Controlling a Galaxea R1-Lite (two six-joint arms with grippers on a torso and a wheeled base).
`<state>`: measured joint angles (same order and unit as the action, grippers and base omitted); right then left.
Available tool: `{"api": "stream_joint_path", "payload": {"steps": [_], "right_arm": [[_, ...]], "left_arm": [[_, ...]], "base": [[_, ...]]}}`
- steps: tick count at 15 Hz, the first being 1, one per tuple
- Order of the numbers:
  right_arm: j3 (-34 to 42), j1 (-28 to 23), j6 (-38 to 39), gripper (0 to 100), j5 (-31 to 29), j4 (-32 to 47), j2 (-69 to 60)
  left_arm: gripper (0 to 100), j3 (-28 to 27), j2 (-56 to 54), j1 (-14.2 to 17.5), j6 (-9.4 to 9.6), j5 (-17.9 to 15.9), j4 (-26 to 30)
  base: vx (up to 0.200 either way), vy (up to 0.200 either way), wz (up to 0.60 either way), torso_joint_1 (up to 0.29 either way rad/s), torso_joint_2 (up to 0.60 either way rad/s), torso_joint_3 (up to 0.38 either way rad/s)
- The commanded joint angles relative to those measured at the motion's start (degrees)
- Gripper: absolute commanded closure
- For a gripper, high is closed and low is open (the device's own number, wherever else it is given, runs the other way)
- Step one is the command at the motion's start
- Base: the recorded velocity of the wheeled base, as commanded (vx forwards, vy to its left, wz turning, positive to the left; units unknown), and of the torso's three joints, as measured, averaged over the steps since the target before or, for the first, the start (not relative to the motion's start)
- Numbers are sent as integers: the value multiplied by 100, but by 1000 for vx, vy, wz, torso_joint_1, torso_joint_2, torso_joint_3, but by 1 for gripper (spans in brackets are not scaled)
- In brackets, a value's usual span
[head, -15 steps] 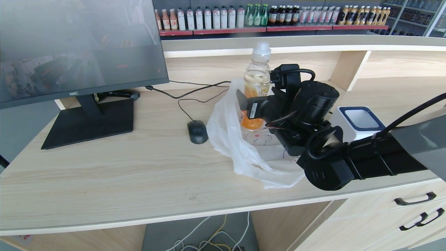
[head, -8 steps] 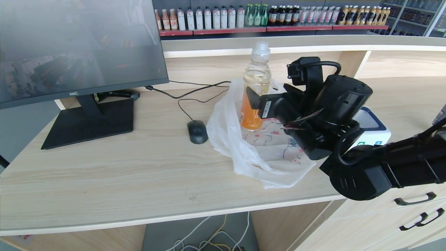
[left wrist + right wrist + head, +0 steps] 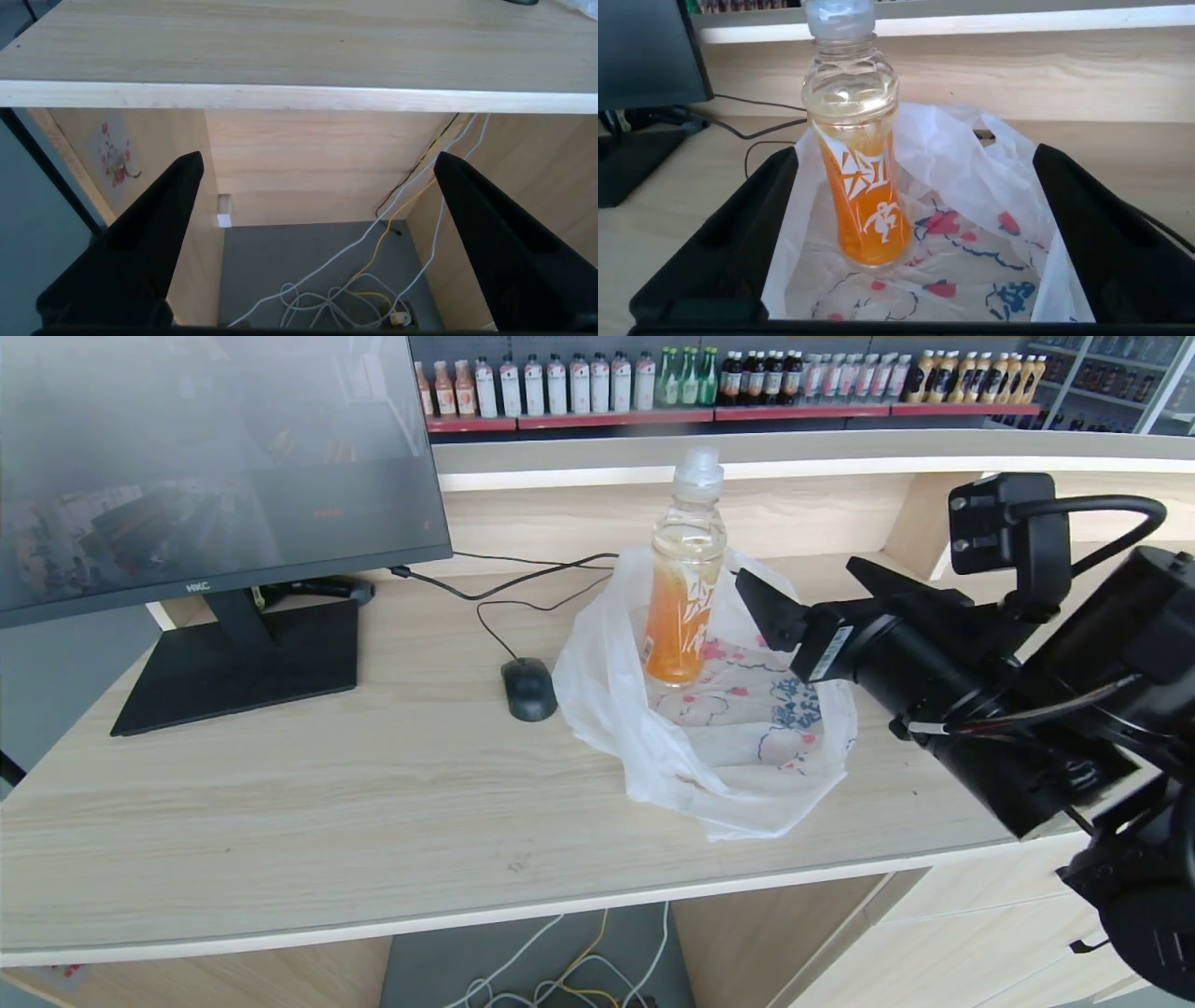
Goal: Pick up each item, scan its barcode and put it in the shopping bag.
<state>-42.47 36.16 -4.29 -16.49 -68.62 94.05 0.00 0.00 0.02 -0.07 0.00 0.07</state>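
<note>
Head cam sits up high, looking forward and down across the surface [image 3: 280, 803]. It's far enough back to catch the bottle [image 3: 686, 569] mid-picture, the monitor [image 3: 205, 457] off to the bottle's left and the drinks shelf [image 3: 607, 420] way behind it.

Right wrist cam is parked close to the bottle, tilted slightly down, peering between the spread fingers of the right claw [image 3: 915, 154]. It shares the bottle and shopping bag [image 3: 971, 159] with the head cam.

Left wrist cam hangs low, well away from the bottle, facing under the surface's front edge at the cables [image 3: 348, 297], through the spread left claw [image 3: 318, 163]. The head cam catches that edge and those cables too.
</note>
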Motion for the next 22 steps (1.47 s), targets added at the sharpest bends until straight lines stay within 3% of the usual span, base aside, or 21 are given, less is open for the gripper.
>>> {"api": "stream_joint_path", "payload": {"steps": [1, 7, 9, 13, 22], "right_arm": [[573, 67, -2, 0, 313, -20, -695], [1259, 32, -2, 0, 357, -231, -932], [1206, 41, 7, 0, 349, -231, -932], [1268, 155, 95, 0, 349, -204, -888], [1452, 208, 236, 0, 384, -204, -844]], "left_arm": [[0, 0, 0, -2, -1, 0, -7], [0, 0, 0, -2, 7, 0, -7], [0, 0, 0, -2, -1, 0, 1], [0, 0, 0, -2, -19, 0, -7], [0, 0, 0, -2, 16, 0, 1]], "base": [[0, 0, 0, 0, 0, 0], [0, 0, 0, 0, 0, 0], [0, 0, 0, 0, 0, 0], [-200, 0, 0, 13, 2, 4], [0, -22, 0, 1, 1, 0]]}}
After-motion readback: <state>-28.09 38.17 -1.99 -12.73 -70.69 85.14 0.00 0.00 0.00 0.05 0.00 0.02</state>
